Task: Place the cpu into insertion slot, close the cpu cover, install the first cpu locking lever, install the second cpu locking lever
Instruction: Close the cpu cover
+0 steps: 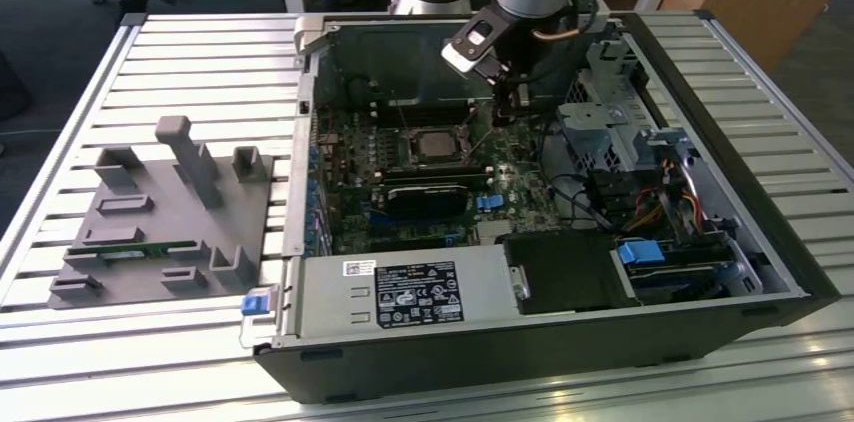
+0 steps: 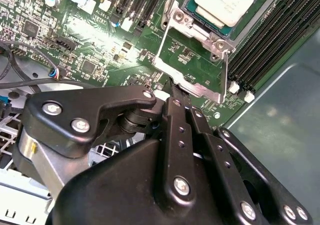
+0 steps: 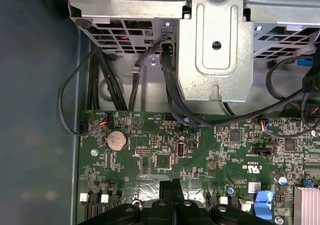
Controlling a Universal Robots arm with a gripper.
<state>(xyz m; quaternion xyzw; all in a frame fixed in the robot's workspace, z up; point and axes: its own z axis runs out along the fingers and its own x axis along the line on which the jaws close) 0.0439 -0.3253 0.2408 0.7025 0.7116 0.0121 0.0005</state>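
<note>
Cpu [image 2: 227,2]: seated in slot [image 2: 215,26]; placement done. Cover [image 2: 167,42]: stands open, tilted up beside the slot; closing and both locking steps remain. Gripper [image 2: 173,87]: fingers pressed together, tips at cover's free edge; an actual pinch is not discernible.

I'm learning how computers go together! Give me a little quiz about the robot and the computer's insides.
1. True or false: the cpu already sits in the insertion slot.
2. The cpu cover is: A) flipped open, B) shut over the chip, C) lying on the table.
3. Fill the gap: the gripper has its tip right by the edge of the cpu ____.
Key: 1 true; 2 A; 3 cover.
</note>
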